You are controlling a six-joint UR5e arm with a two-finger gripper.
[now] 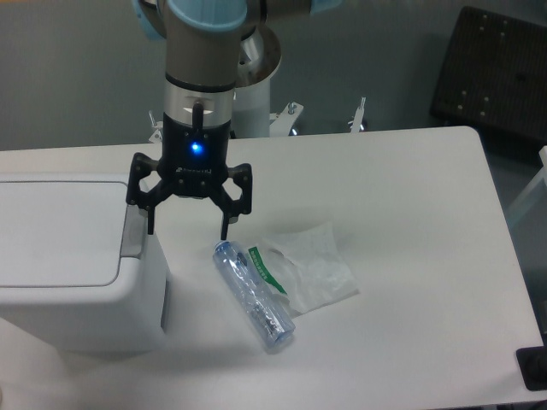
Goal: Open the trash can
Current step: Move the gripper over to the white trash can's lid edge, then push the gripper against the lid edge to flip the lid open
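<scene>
Trash can (73,256) sits at the table's left edge, lid flat and shut, so nothing's done yet; you've got the whole opening left. Grey latch (132,231) on the lid's right side looks unpressed. Gripper (188,229) hangs w/ jaws wide apart, empty, pointing down. Its one finger is right over or just beside the latch edge, the other out over bare table (410,213) near the bottle (253,295). Can't tell if that finger touches the latch. My read: you're approx lined up for approach, but you need to come a bit further over the latch, then push down. Bottle and crumpled wrapper (312,265) lie just right of the can, not in your way.
</scene>
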